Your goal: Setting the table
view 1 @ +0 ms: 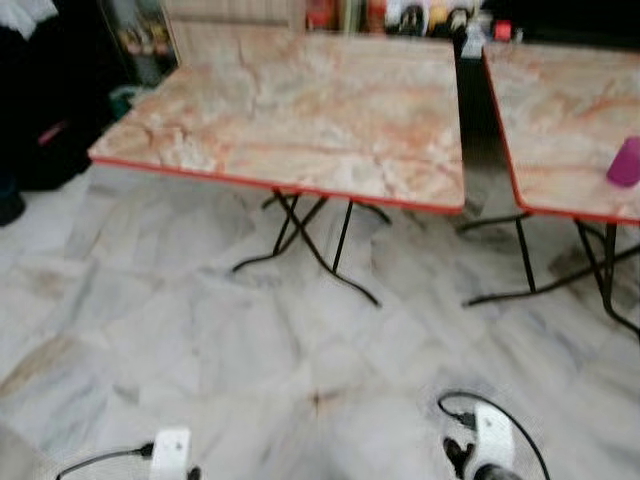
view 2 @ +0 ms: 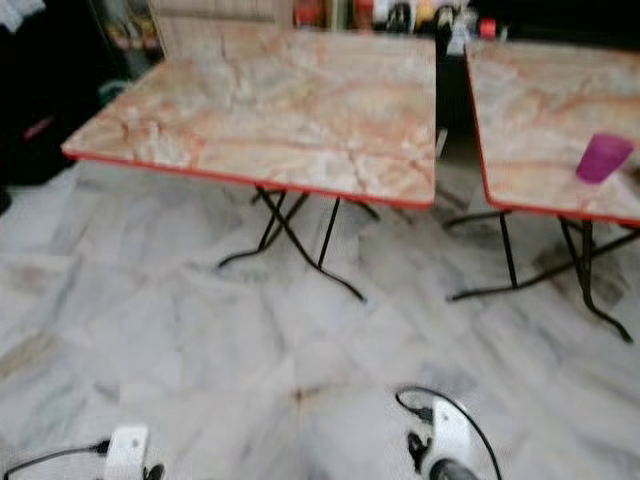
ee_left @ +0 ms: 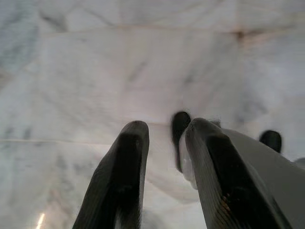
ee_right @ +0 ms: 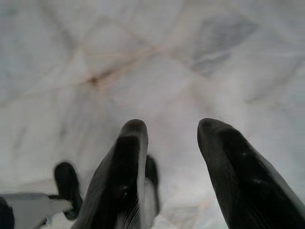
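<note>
cup (view 2: 604, 157) stands upright on right table (view 2: 545, 110); both grippers (ee_left: 164, 131) (ee_right: 171, 129) hang spread, empty.

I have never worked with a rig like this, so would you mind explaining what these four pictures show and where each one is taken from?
The two wide pictures come from a stereo camera on the head of a walking humanoid robot, looking forward and down. They show one scene: two folding tables with marble-patterned tops and red edges, the nearer left table and the right table, standing on a pale marble floor. A purple cup stands on the right table near its front edge. The white pieces at the bottom are the robot's wrists, hanging low.

The other two pictures come from cameras on those wrists, looking along each gripper's two black fingers at the floor. The left gripper and the right gripper both have their fingers apart and hold nothing. The pictures are somewhat blurred.
</note>
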### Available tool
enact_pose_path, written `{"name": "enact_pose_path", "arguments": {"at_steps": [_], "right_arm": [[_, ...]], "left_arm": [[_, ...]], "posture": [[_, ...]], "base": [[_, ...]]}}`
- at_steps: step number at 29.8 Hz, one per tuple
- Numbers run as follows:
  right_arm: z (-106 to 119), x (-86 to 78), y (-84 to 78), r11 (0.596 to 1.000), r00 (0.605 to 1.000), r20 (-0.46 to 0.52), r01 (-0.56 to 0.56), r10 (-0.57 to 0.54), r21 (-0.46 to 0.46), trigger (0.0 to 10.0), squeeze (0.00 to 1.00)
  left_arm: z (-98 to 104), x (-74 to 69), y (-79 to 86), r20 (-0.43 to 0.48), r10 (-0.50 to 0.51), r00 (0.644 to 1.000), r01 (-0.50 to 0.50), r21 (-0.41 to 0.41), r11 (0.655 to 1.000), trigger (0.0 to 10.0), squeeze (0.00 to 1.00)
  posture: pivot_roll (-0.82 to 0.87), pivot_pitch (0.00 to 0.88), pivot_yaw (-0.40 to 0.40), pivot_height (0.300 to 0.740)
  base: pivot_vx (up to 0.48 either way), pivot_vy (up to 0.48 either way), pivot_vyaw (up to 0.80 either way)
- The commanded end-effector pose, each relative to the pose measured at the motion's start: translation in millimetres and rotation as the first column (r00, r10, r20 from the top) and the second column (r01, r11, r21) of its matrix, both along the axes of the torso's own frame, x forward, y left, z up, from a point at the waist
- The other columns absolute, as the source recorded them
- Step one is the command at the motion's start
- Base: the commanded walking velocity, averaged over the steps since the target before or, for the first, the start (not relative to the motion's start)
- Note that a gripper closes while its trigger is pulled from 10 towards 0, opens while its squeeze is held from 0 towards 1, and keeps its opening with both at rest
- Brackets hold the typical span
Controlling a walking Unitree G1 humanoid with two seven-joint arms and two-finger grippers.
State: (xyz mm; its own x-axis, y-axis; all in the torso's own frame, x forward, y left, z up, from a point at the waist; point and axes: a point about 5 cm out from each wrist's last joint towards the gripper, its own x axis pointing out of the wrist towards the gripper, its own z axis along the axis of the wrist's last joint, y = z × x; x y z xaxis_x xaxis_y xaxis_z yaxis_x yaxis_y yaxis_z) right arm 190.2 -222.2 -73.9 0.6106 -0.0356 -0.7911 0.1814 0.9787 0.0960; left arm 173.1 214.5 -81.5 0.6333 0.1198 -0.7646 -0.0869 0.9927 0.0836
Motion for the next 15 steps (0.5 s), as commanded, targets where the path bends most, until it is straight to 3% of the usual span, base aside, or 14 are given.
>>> {"name": "enact_pose_path", "arguments": {"at_steps": [1, 4, 7, 9, 15], "right_arm": [[-0.2, 2.1, 6.0, 1.000, 1.000, 0.004, -0.004, 0.004, 0.012, 10.0, 0.00], [-0.3, 1.9, 5.6, 1.000, 1.000, 0.003, -0.003, 0.003, 0.013, 10.0, 0.00], [-0.9, 1.0, 5.5, 1.000, 1.000, -0.007, -0.001, 0.001, 0.018, 10.0, 0.00], [-0.9, 0.8, 5.1, 1.000, 1.000, -0.008, -0.002, 0.002, 0.017, 10.0, 0.00], [-0.3, 1.5, 4.4, 1.000, 1.000, 0.005, 0.007, -0.007, 0.009, 10.0, 0.00]], "left_arm": [[-1.3, -7.8, 9.9, -0.010, 0.042, 0.999, -0.042, 0.008, 0.999, 10.0, 0.00], [-2.0, -8.5, 9.1, -0.012, 0.056, 0.998, -0.056, -0.012, 0.998, 10.0, 0.00], [-1.3, -8.1, 9.5, 0.000, 0.059, 0.998, -0.059, 0.000, 0.998, 10.0, 0.00], [-1.3, -8.2, 9.3, 0.003, 0.061, 0.998, -0.061, -0.003, 0.998, 10.0, 0.00], [-1.5, -8.3, 9.0, 0.001, 0.058, 0.998, -0.058, -0.008, 0.998, 10.0, 0.00]], "posture": [[0.01, 0.117, -0.034, 0.740], [0.01, 0.119, -0.035, 0.740], [0.01, 0.122, -0.037, 0.740], [0.01, 0.123, -0.039, 0.740], [0.00, 0.124, -0.037, 0.740]], "base": [[0.000, 0.000, 0.00], [0.000, 0.000, 0.00], [0.000, 0.000, -0.60], [0.266, 0.000, -0.71], [0.286, 0.000, 0.00]]}}
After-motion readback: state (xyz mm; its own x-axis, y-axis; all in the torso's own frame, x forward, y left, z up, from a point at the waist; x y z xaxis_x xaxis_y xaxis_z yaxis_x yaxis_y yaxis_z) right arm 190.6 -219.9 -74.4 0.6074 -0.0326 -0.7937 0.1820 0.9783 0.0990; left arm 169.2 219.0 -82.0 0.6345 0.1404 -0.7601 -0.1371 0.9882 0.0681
